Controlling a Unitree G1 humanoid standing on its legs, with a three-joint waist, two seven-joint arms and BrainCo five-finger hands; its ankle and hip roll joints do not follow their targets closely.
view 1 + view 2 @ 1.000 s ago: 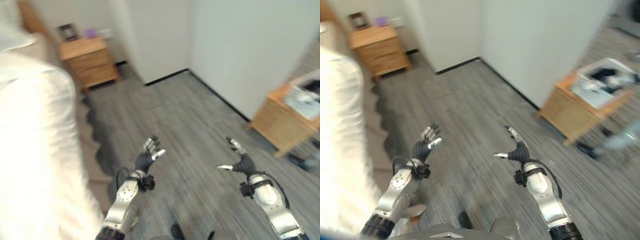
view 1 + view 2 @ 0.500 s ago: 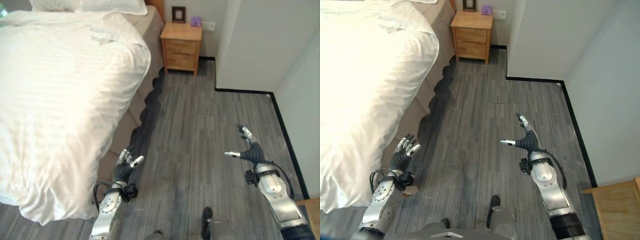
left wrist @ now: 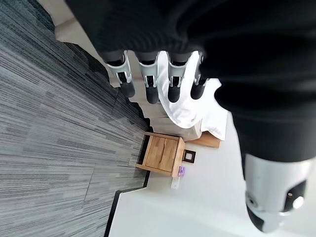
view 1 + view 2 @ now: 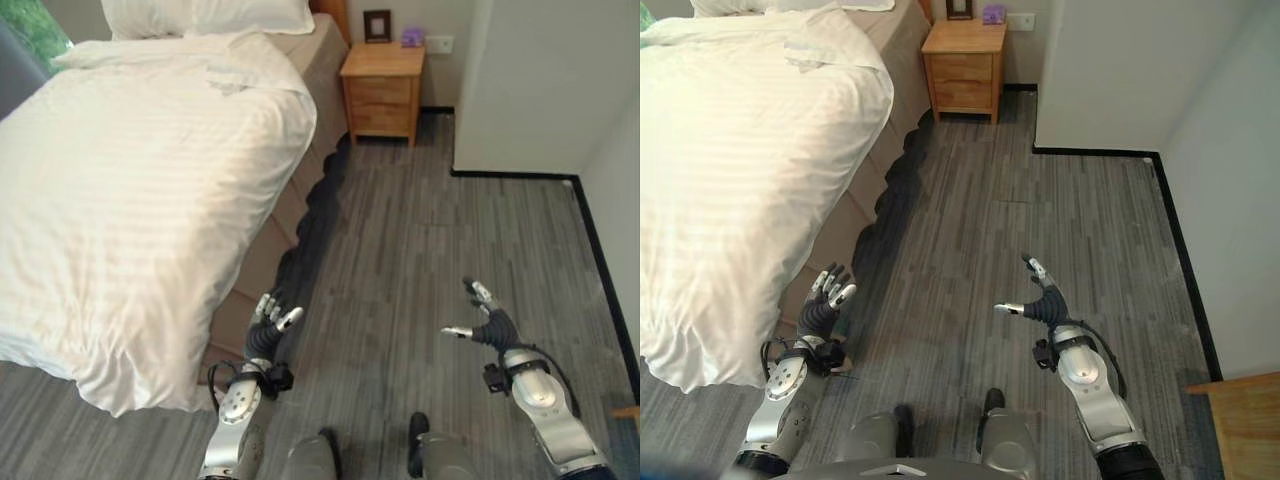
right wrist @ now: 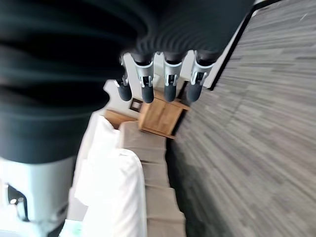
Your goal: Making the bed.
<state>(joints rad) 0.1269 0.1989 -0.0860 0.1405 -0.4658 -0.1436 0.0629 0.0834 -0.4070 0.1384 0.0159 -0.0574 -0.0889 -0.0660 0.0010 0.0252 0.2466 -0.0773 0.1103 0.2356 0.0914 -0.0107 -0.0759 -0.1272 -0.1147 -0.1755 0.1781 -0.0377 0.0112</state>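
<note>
Both hands free, nothing held. My left hand has its fingers straight and loosely apart. My right hand is the same: fingers straight, thumb spread to the side. Both hang over bare floor.

The bed is past my left fingertips and off to that side. Its near corner is close to the left hand but not touching. My right hand is well apart from it, with open floor between.

State of the bed, as I judge it:
- White duvet is spread over the mattress and lies mostly flat, draping over the near side and the foot end.
- Small rumpled fold up near the head end, on the side nearer my hands. Needs smoothing.
- Pillows sit at the head, look in place.
- Hem at the foot corner hangs a bit unevenly; tan bed base shows below it along the side.

So the bulk looks done. Left: flatten the fold, even out the overhang. Neither hand is on the cloth yet, so I'd have to close in on the bed edge first.

A wooden nightstand stands far ahead of my fingers, by the headboard, clear of the work.
</note>
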